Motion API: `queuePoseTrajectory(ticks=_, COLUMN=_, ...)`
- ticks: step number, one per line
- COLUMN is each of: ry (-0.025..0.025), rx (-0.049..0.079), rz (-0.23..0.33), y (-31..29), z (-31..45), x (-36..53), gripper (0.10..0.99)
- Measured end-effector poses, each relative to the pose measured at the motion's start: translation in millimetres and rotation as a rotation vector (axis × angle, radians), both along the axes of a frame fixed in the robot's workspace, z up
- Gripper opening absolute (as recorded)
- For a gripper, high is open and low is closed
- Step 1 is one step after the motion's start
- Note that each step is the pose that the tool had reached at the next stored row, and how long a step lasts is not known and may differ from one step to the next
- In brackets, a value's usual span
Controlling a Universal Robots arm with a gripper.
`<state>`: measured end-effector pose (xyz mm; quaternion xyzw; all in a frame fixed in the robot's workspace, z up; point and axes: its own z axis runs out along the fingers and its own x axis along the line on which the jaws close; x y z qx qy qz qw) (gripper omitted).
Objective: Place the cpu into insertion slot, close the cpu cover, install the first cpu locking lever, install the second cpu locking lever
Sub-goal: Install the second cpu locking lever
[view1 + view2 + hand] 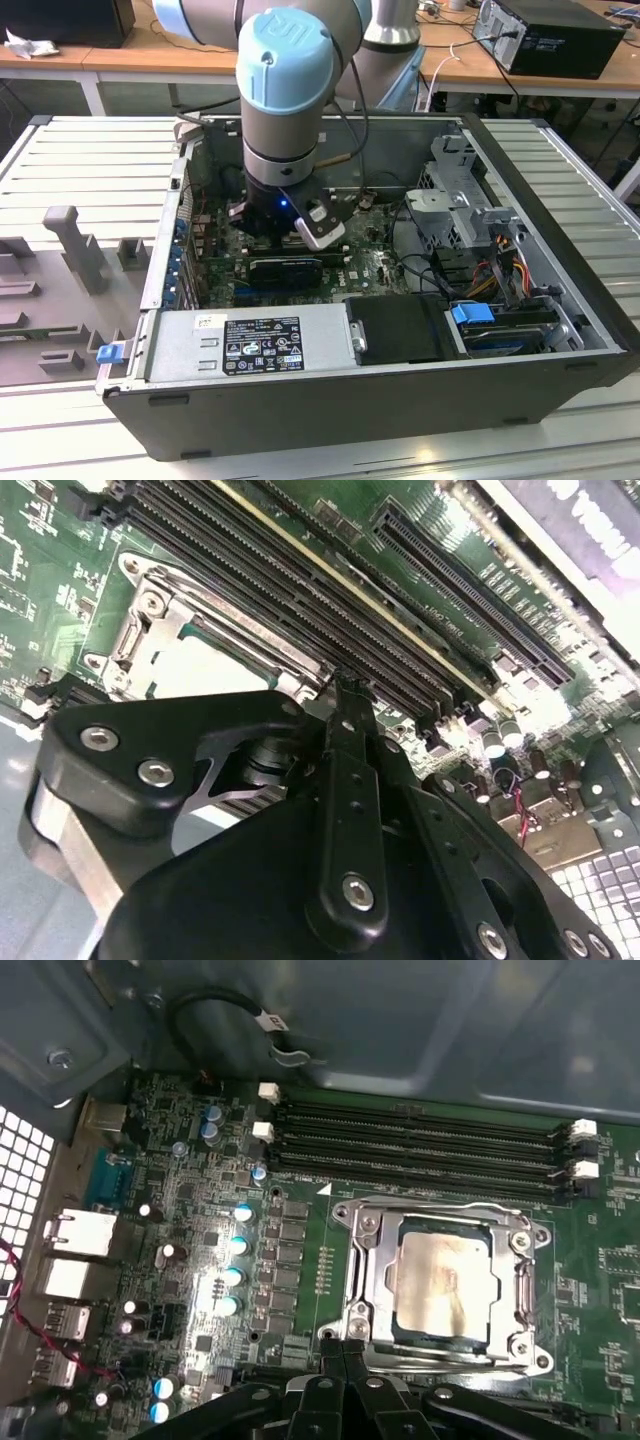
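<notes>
The cpu [445, 1282] lies flat in the insertion slot [350, 1325], its pale metal face up. The silvery cpu cover [378, 1260] is down over it and frames the chip through its window. A thin wire lever [430, 1205] runs along one edge of the cover. My gripper [345, 1352] is shut, its fingertips together at the socket's rim, with nothing visible between them. In the second wrist view the gripper [345, 690] points at the socket corner beside the cpu [205, 670]. The arm [283, 120] reaches down into the open computer case.
Long black memory slots [420, 1140] run beside the socket, with capacitors [235, 1260] and rear ports [75, 1250] on its other side. The case holds a power supply [250, 345] and a drive cage [460, 200]. Grey fixtures [70, 250] stand at the exterior view's left.
</notes>
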<state>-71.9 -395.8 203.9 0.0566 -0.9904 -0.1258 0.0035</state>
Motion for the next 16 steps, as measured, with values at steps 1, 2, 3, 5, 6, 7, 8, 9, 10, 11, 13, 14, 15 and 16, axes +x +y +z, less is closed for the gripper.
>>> queuePoseTrajectory(ticks=1, ry=0.0000, rx=0.006, rz=0.000, y=0.0, z=-1.0, x=-0.3, gripper=0.106)
queuePoseTrajectory(ticks=2, ry=-0.0001, rx=0.010, rz=0.000, y=0.0, z=-1.7, x=-0.5, gripper=0.106)
queuePoseTrajectory(ticks=3, ry=0.0000, rx=0.016, rz=0.000, y=0.0, z=-2.9, x=-0.6, gripper=0.106)
queuePoseTrajectory(ticks=5, ry=0.0000, rx=0.023, rz=0.000, y=0.0, z=-5.7, x=-0.9, gripper=0.106)
queuePoseTrajectory(ticks=6, ry=-0.0001, rx=0.027, rz=0.000, y=-0.1, z=-6.9, x=-1.1, gripper=0.106)
queuePoseTrajectory(ticks=7, ry=0.0001, rx=0.033, rz=0.000, y=-0.1, z=-7.9, x=-1.6, gripper=0.106)
queuePoseTrajectory(ticks=8, ry=0.0001, rx=0.037, rz=0.000, y=0.0, z=-8.3, x=-3.1, gripper=0.106)
queuePoseTrajectory(ticks=9, ry=-0.0001, rx=0.039, rz=0.000, y=0.0, z=-8.4, x=-4.1, gripper=0.106)
queuePoseTrajectory(ticks=10, ry=0.0000, rx=0.040, rz=0.000, y=0.0, z=-7.9, x=-5.6, gripper=0.106)
queuePoseTrajectory(ticks=11, ry=-0.0003, rx=0.041, rz=0.000, y=0.1, z=-4.6, x=-7.0, gripper=0.106)
queuePoseTrajectory(ticks=13, ry=0.0000, rx=0.040, rz=0.000, y=0.0, z=3.4, x=-7.6, gripper=0.106)
queuePoseTrajectory(ticks=14, ry=0.0000, rx=0.040, rz=0.000, y=0.2, z=6.1, x=-7.6, gripper=0.106)
queuePoseTrajectory(ticks=15, ry=-0.0001, rx=0.041, rz=0.000, y=0.5, z=10.4, x=-7.7, gripper=0.106)
queuePoseTrajectory(ticks=16, ry=0.0000, rx=0.040, rz=0.000, y=0.5, z=12.5, x=-7.8, gripper=0.106)
